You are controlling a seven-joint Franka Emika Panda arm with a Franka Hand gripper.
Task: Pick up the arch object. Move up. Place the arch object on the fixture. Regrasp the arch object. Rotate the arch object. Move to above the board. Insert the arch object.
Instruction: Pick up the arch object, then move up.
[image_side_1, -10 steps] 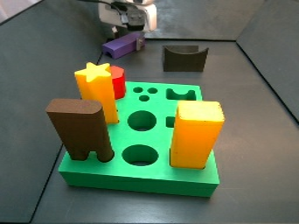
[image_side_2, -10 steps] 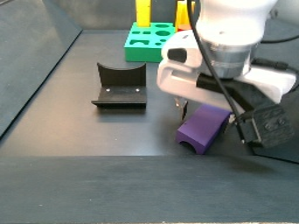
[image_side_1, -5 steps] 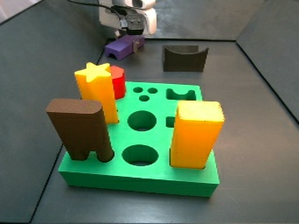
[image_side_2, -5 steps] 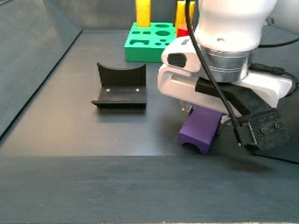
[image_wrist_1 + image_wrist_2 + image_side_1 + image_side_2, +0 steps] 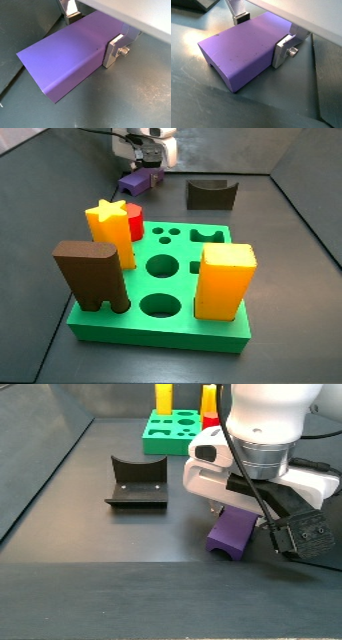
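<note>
Two-finger silver gripper [image 5: 262,34] clamped across the long purple arch block [image 5: 241,52], which lies on the dark floor near the dark scooped fixture [image 5: 138,481], well away from the green board [image 5: 167,283]. Risk: grip looks off-centre, so the block may pivot on lift.

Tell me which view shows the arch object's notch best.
The second side view: the arch object, between the pincer fingers, shows its notch at the end face. The other side view shows a small purple block, partly hidden by the arm.
</note>
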